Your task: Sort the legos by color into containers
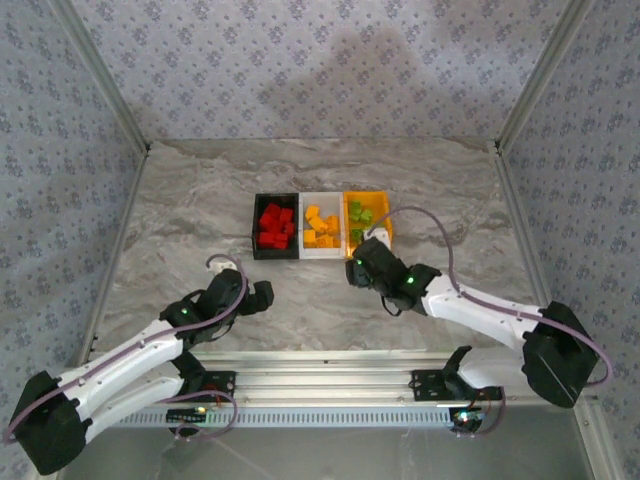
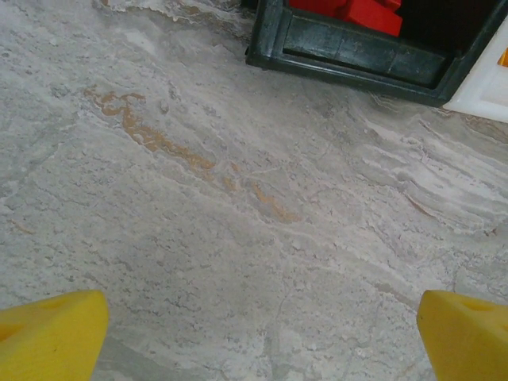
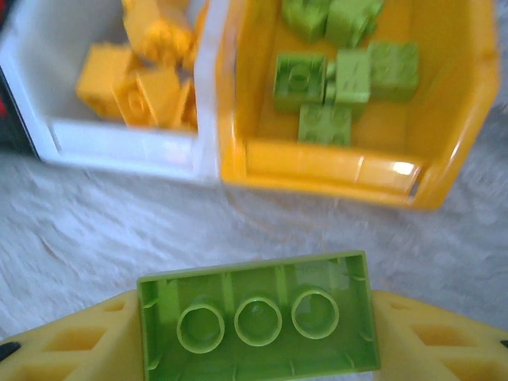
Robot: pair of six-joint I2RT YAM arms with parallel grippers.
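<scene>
Right gripper [image 1: 355, 268] is part-closed on one green brick [image 3: 258, 317], which is clamped between its yellow fingers [image 3: 71, 349] with the hollow underside facing the wrist camera. It hangs over the table [image 1: 180, 220] just near of the orange bin [image 1: 385, 240], at that bin's near-left corner. Bins sit in a row:
- Black bin [image 1: 254, 225], left: red bricks [image 1: 274, 225].
- White bin [image 1: 303, 252], middle: yellow bricks [image 1: 320, 227].
- Orange bin, right: green bricks [image 3: 341, 75].

Left gripper [image 1: 262, 297] is wide open and holds nothing. It sits low over bare table, near of the black bin and not touching it.
</scene>
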